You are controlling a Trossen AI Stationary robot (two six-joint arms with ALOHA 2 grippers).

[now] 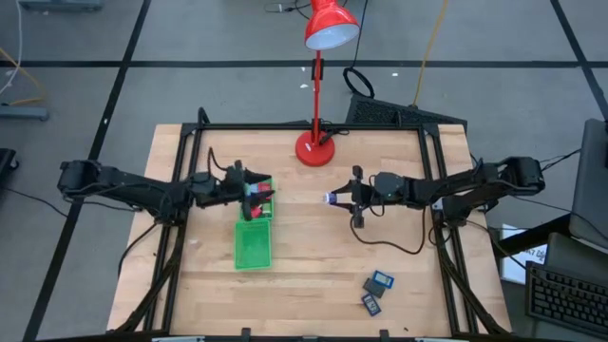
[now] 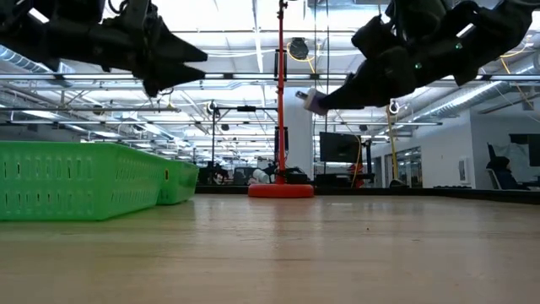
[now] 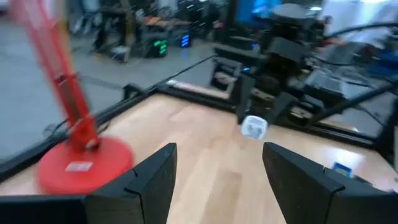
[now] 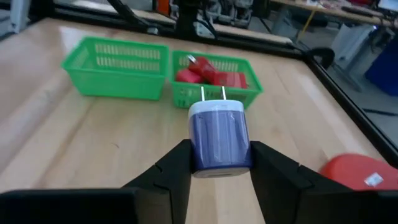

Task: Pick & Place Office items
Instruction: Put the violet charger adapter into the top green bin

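while airborne, right hand (image 4: pixel 214 165) grips plug adapter (image 4: pixel 219 137).

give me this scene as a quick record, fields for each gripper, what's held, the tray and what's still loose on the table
right gripper: shut on the plug adapter, raised off the table, prongs pointing toward the tray
left gripper: open, empty, above the tray's far compartment
green tray: two compartments; red blocks in one, the other looks empty
loose items: three small dark rectangles, two with blue faces, near the table's front right
red desk lamp: upright at the table's back edge
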